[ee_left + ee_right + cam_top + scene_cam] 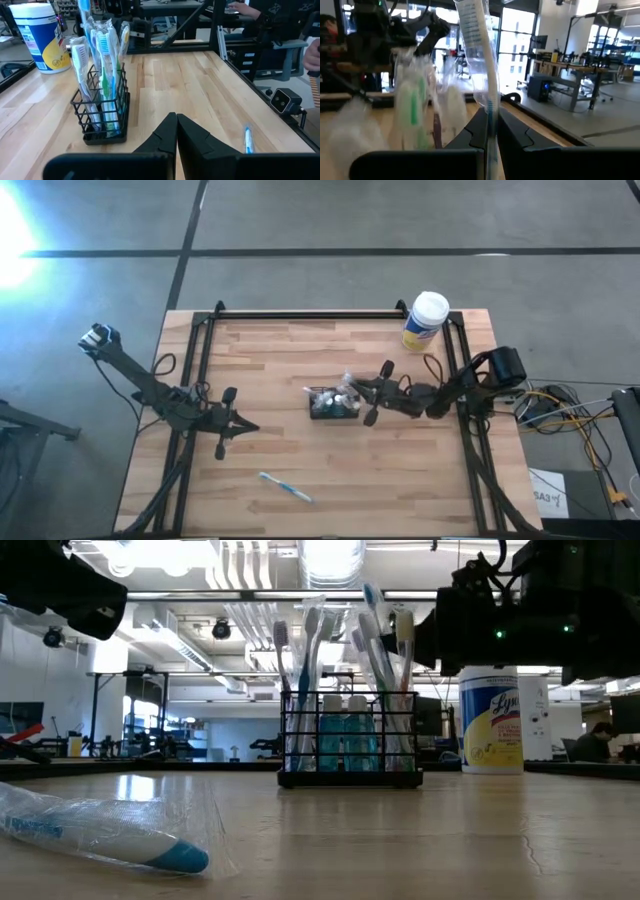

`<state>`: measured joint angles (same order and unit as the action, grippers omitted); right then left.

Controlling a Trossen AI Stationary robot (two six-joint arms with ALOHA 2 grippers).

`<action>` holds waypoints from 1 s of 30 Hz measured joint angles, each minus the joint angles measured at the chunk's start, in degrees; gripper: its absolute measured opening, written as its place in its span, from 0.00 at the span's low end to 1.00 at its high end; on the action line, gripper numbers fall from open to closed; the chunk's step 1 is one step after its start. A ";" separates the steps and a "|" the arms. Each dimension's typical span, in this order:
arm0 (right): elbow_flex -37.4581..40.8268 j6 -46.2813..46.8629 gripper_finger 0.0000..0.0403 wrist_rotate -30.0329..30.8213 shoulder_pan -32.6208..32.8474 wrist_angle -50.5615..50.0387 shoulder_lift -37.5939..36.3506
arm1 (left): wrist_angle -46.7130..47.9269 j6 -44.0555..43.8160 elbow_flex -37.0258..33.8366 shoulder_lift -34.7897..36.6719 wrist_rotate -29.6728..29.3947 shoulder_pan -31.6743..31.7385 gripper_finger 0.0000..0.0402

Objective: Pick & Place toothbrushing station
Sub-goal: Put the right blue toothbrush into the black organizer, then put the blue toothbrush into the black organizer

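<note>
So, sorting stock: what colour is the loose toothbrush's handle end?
Blue, on the wrapped loose toothbrush; clearest in the low view.

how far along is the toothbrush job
Partly done. The black holder at mid-table already has several wrapped brushes standing in it. In hand: the right gripper is shut on a wrapped toothbrush over the holder, its lower end already inside. Left: one blue toothbrush lies near the table's front edge, and the left gripper is shut and holds nothing.
</note>
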<state>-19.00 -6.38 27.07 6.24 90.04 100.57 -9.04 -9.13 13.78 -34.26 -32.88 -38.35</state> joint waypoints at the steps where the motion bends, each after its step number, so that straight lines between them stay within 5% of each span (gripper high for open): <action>1: 0.37 0.20 0.04 -0.02 0.02 -0.04 0.15 | -0.07 0.00 0.00 0.00 0.02 0.00 0.03; 14: 3.02 3.51 0.06 0.06 0.02 -0.07 1.73 | -0.44 -0.38 0.28 0.02 0.02 0.00 0.03; 23: 5.86 10.60 0.22 -0.32 0.21 -0.26 1.07 | -0.59 -1.37 0.57 0.04 0.01 0.00 0.03; 30: 6.54 7.56 0.33 -0.33 2.52 -0.37 -3.63 | -1.01 -2.83 0.60 0.04 0.02 0.00 0.03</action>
<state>-12.46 1.18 26.73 8.77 89.67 96.94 -10.04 -11.95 14.38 -34.22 -32.86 -38.35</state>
